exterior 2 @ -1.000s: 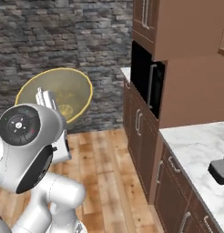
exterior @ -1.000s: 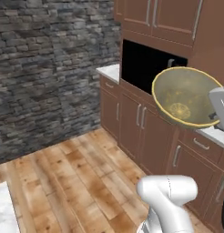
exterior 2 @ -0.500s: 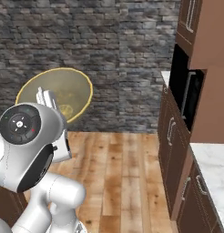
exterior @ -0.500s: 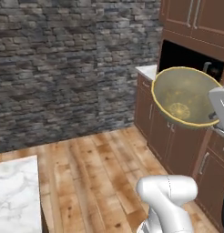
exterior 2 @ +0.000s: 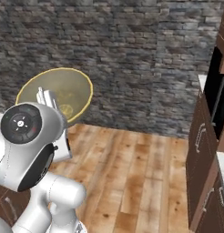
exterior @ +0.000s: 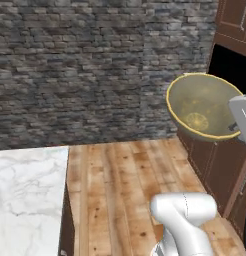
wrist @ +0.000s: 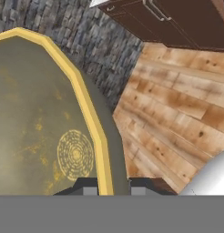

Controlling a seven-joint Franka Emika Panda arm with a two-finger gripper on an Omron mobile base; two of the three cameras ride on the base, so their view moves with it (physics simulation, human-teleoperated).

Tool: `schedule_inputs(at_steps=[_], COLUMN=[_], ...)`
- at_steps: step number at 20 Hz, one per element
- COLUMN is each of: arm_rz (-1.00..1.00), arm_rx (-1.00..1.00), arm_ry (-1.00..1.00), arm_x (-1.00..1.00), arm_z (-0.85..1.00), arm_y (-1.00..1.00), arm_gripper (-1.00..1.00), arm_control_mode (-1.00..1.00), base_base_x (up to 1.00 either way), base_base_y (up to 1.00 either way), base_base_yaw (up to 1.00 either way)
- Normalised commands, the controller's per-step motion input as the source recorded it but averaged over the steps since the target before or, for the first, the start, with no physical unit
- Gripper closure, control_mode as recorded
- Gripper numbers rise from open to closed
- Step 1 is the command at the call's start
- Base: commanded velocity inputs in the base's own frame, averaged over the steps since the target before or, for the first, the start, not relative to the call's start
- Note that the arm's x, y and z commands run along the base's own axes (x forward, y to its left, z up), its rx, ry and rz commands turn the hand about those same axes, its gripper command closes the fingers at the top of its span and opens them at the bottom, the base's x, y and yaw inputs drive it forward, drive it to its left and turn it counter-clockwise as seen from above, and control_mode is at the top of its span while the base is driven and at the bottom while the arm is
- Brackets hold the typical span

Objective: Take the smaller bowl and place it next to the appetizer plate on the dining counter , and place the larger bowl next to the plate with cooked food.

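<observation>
The wide olive-tan bowl with a thin yellow rim (exterior: pixel 202 106) hangs in the air at the right of the left base view, tipped on edge so its yellowish inner mark faces the camera. The jaws (wrist: pixel 107 187) are nearly closed, pinching the bowl's rim, one dark tip inside and one outside. In the lower left of the left base view lies a corner of the white grey-veined marble worktop (exterior: pixel 25 195), its edge meeting open wooden plank floor (exterior: pixel 125 180). A grey stone wall (exterior 2: pixel 132 59) stands behind; dark brown cabinets (exterior 2: pixel 207 150) line the right edge.
</observation>
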Motion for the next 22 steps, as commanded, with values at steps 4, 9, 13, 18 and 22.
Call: schedule_inputs(at_steps=[4, 9, 13, 18, 22], arm_rz=[0.00, 0.00, 0.00, 0.00, 0.00], arm_rx=[0.00, 0.00, 0.00, 0.00, 0.00], arm_ry=[0.00, 0.00, 0.00, 0.00, 0.00], arm_x=[0.00, 0.00, 0.00, 0.00, 0.00], arm_z=[0.00, 0.00, 0.00, 0.00, 0.00], arm_y=[0.00, 0.00, 0.00, 0.00, 0.00], arm_gripper=[1.00, 1.00, 1.00, 1.00, 1.00], arm_control_mode=[1.00, 1.00, 1.00, 1.00, 1.00], base_base_x=[-0.48, -0.51, -0.84, -0.96, -0.97], base_base_y=[0.00, 0.06, 0.26, 0.61, 0.72], base_base_yaw=[0.32, 0.27, 0.24, 0.18, 0.15])
